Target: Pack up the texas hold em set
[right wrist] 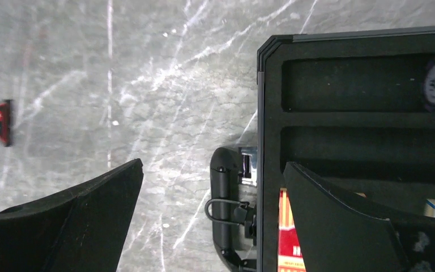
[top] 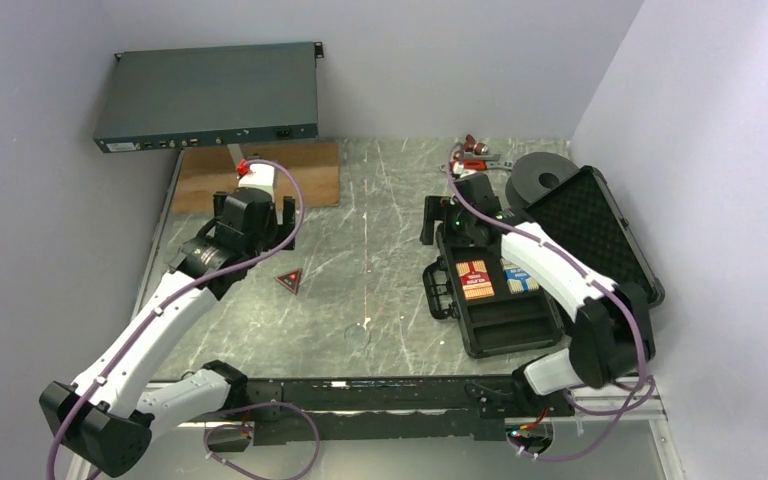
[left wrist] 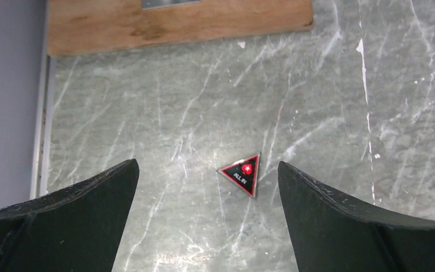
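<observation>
Even, cool light is falling from overhead across the bench (top: 380, 210), casting only soft, short shadows; the overhead view is looking slightly hazy and low in contrast, its walls washing out to pale lavender. In the left wrist view a faint sheen is glinting off the marble near the lower edge while the red triangle (left wrist: 241, 174) is showing crisp lettering; in the right wrist view the black case (right wrist: 362, 113) is swallowing detail in its dark foam.

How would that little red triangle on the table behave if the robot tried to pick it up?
The red triangle lies flat on the table, so it probably won't roll or tip. It looks thin and glossy, so likely light, and hard to get under; a push would probably slide it.
</observation>
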